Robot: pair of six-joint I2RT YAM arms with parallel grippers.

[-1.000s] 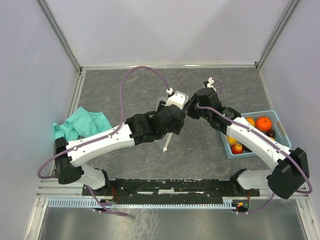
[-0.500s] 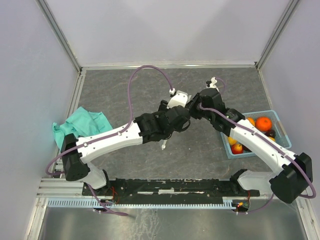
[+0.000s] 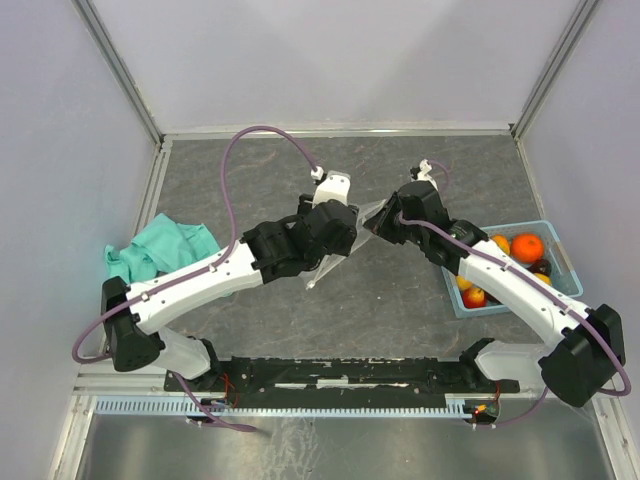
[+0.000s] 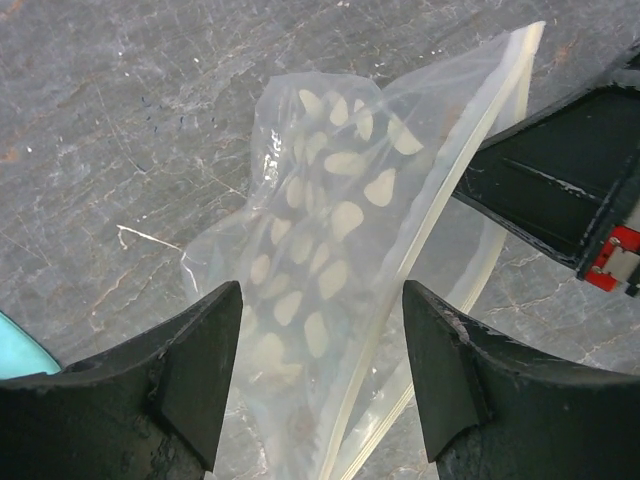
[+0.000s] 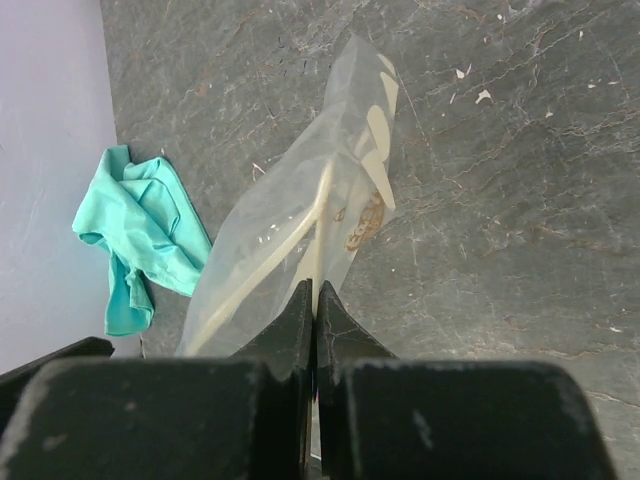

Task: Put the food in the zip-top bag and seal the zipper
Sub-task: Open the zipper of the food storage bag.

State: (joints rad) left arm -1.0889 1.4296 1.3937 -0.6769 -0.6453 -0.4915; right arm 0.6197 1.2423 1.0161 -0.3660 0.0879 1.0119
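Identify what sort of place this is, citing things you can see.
Probably a robot test cell: plain walls boxing in a table, arms bolted to a rail, toy fruit in a basket.

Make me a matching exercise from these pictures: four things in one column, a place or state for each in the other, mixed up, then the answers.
1 left end effector
2 right end effector
3 teal cloth
4 blue basket

A holds the food
B shut on the zip-top bag
C open
D by the left edge of the table

Pairs: 1-C, 2-B, 3-D, 4-A
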